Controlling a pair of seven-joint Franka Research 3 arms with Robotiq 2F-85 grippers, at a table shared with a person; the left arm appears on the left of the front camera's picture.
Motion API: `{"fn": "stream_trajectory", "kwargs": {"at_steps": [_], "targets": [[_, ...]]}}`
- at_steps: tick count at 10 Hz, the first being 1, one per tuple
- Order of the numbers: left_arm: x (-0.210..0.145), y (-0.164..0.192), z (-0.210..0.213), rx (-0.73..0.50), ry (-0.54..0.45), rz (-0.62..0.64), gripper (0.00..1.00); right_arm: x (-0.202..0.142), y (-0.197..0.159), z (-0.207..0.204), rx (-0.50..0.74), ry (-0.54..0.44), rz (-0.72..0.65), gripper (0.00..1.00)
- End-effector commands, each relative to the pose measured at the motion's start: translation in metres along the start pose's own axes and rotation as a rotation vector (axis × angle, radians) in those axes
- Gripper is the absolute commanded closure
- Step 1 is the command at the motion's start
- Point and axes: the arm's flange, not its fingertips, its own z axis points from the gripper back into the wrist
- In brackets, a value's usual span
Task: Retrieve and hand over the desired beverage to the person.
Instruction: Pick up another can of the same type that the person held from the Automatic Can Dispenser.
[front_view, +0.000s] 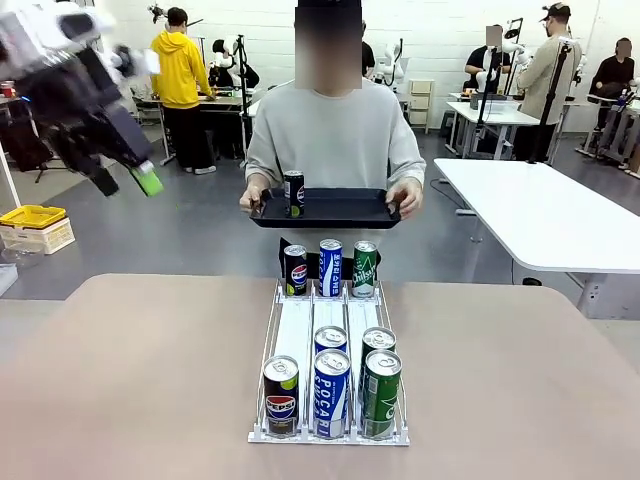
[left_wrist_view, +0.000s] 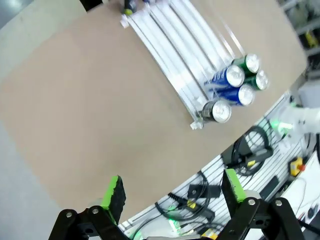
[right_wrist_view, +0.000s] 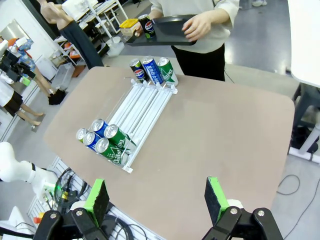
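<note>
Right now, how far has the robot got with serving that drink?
Seemingly done: a black Pepsi can stands on the tray the person holds. In hand: nothing; the left fingers and right fingers are open and empty. Left: possibly nothing; other cans sit in the rack.

Front camera faces the person (front_view: 335, 140) across the table (front_view: 130, 380); both wrist cameras look down from above, sharing the rack (right_wrist_view: 145, 102).

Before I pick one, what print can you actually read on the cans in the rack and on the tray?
"POCA", running along the side, the rest unclear: front blue can.
Front black can: red, white and blue round logo; wording too small to read.
Far-row green can: "Chilsu", the rest unclear.
Front green can, other far-row cans, tray can: print too blurred to read.
</note>
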Motion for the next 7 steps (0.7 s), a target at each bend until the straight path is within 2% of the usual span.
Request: {"fn": "stream_trajectory", "kwargs": {"at_steps": [1, 2, 3, 4, 5, 7], "targets": [[-0.032, 0.022, 0.025, 0.012, -0.129, 0.061, 0.0, 0.002, 0.0, -0.002, 0.024, -0.013, 0.011, 0.0], [-0.033, 0.041, 0.04, 0.064, -0.156, 0.067, 0.0, 0.002, 0.0, -0.002, 0.024, -0.013, 0.011, 0.0], [-0.054, 0.043, 0.047, 0.085, -0.211, 0.049, 0.0, 0.002, 0.0, -0.002, 0.024, -0.013, 0.011, 0.0], [-0.065, 0.054, 0.057, 0.07, -0.246, -0.011, 0.0, 0.002, 0.0, -0.002, 0.024, -0.013, 0.011, 0.0], [-0.072, 0.073, 0.071, -0.01, -0.245, -0.071, 0.0, 0.002, 0.0, -0.002, 0.024, -0.013, 0.011, 0.0], [-0.121, 0.092, 0.086, -0.064, -0.284, -0.098, 0.0, 0.002, 0.0, -0.002, 0.024, -0.013, 0.011, 0.0]]}}
